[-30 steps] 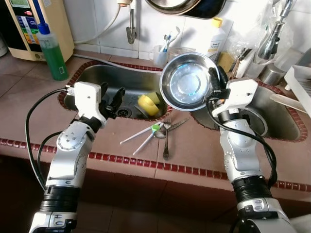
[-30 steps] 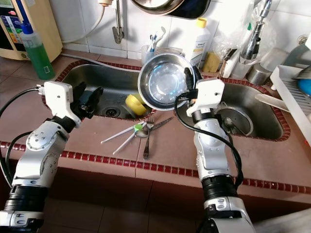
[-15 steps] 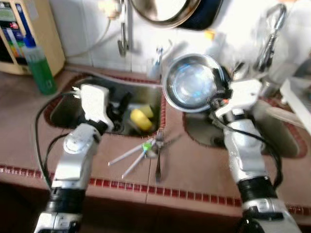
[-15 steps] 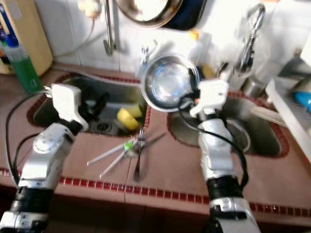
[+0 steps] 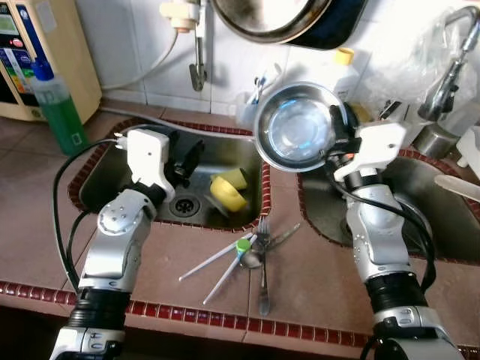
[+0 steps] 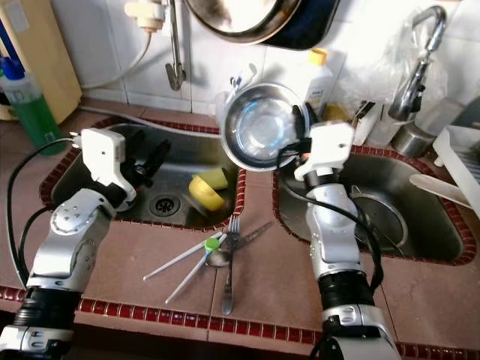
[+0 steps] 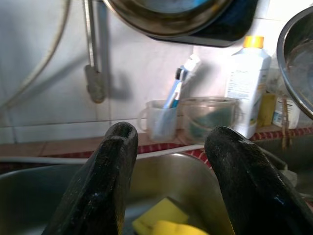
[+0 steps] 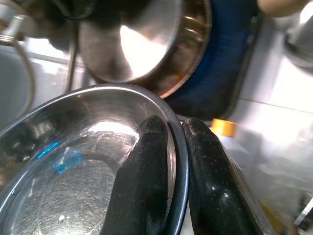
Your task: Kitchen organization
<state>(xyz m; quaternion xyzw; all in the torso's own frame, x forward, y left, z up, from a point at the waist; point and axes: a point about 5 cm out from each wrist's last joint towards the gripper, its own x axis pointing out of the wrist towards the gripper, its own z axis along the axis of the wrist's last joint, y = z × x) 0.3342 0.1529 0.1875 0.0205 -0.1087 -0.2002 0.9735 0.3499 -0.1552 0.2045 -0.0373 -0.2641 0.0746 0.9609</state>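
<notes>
Green bottle: upper left of the frame, upright on the bench beside a beige appliance.
Left gripper: left of centre, over the left sink; jaws spread, nothing between them.
Yellow sponge: in the left sink, near its right wall, beside the drain.
Cutlery: a fork, a spoon and white sticks with a green tip lie crossed on the bench in front of the two sinks, lower centre.
Steel bowl: upper centre, held on edge in the air above the strip between the sinks, its hollow facing the camera.
Right gripper: right of centre; jaws pinching the steel bowl's rim, one finger inside, one outside.
Hanging pan: top centre, on the tiled wall.
White bottle: behind the bowl, yellow cap.
Right sink: right of the frame.
</notes>
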